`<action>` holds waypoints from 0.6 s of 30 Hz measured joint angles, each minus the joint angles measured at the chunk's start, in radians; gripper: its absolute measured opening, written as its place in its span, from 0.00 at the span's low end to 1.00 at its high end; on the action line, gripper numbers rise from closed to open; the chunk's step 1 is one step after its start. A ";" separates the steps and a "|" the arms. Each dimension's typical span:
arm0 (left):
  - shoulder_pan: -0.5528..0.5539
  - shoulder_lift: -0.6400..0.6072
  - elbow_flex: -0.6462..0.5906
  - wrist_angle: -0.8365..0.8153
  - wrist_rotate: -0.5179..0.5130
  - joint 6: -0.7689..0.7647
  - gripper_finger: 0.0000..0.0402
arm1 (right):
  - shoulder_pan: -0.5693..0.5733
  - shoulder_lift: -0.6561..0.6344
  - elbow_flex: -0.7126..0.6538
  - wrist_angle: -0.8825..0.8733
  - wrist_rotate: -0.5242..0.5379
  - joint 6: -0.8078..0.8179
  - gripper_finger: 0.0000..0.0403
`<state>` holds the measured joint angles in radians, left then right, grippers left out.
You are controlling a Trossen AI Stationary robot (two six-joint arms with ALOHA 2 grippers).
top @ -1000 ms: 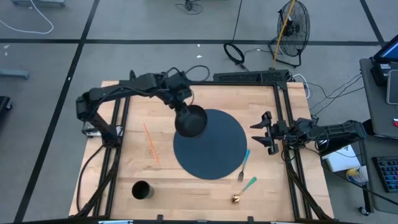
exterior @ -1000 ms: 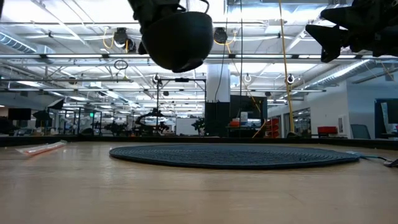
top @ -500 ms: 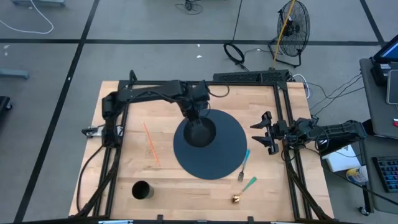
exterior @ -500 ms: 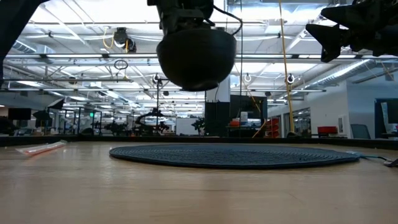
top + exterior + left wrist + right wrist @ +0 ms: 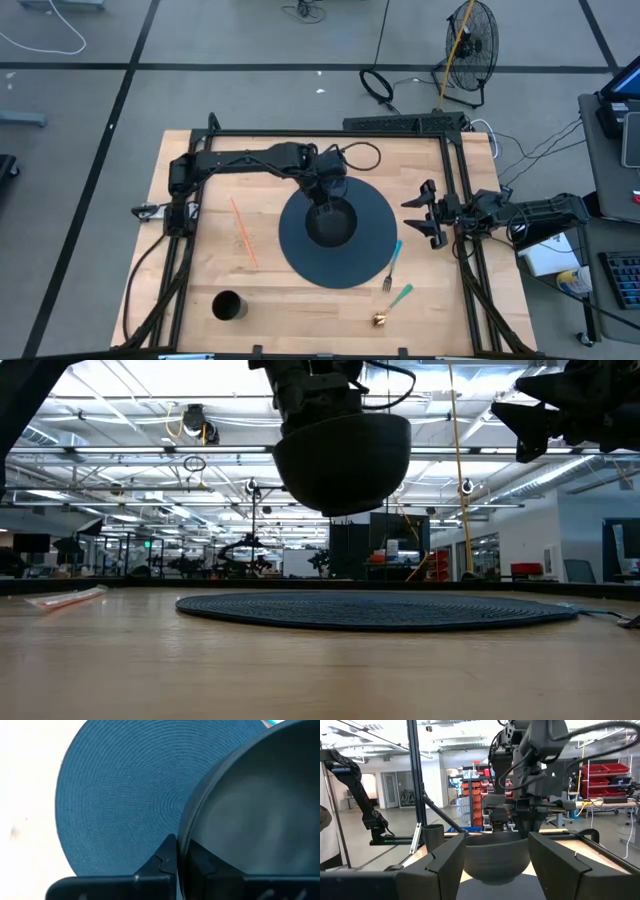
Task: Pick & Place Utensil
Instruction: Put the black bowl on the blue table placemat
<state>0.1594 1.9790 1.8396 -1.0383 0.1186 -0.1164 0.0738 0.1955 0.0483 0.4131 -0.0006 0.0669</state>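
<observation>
The left claw (image 5: 327, 200) pinches the rim of a smooth dark round bowl (image 5: 332, 224); beneath it lies a woven circular mat (image 5: 375, 240). The right claw (image 5: 428, 214) waits open.

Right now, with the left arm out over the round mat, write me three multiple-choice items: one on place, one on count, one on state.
1. The dark round bowl hangs over:
A. the round blue woven mat
B. bare wood
C. the black cup

2. Teal-handled utensils beside the mat:
A. none
B. two
C. four

3. The left gripper is:
A. open, empty
B. shut on the bowl's rim
C. out of view

Key: 1 A, the high view shows it; 2 B, both lie together; 3 B, fingers pinch the rim.
</observation>
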 joint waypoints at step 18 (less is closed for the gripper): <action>0.061 0.009 -0.266 0.157 0.061 -0.028 0.02 | 0.000 0.000 0.000 -0.029 0.000 0.026 0.52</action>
<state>0.2201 1.9877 1.5737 -0.8812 0.1794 -0.1442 0.0738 0.1959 0.0483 0.3836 -0.0010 0.0933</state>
